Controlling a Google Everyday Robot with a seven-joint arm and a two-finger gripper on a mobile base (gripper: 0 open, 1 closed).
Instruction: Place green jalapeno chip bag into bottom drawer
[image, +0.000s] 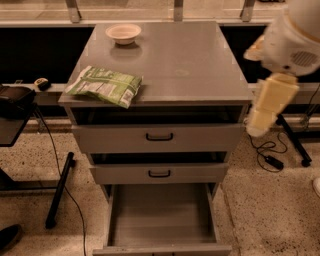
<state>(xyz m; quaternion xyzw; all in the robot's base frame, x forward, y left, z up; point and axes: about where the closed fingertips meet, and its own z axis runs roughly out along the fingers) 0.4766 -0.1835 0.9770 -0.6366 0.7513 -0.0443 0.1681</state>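
Observation:
The green jalapeno chip bag (105, 86) lies flat on the front left corner of the grey cabinet top (185, 65). The bottom drawer (162, 220) is pulled out wide, and its plain grey tray shows nothing inside. My arm hangs at the right side of the cabinet, with a white upper part and a cream lower part. The gripper (256, 129) is at the arm's lower end, just off the cabinet's right front corner, higher than the cabinet top. It is far to the right of the bag and above the bottom drawer.
A pale round bowl (123, 33) stands at the back left of the cabinet top. The top drawer (159, 136) and middle drawer (159, 173) with black handles are slightly ajar. A black stand and cable (59, 190) are on the floor at left, and cables (267, 155) at right.

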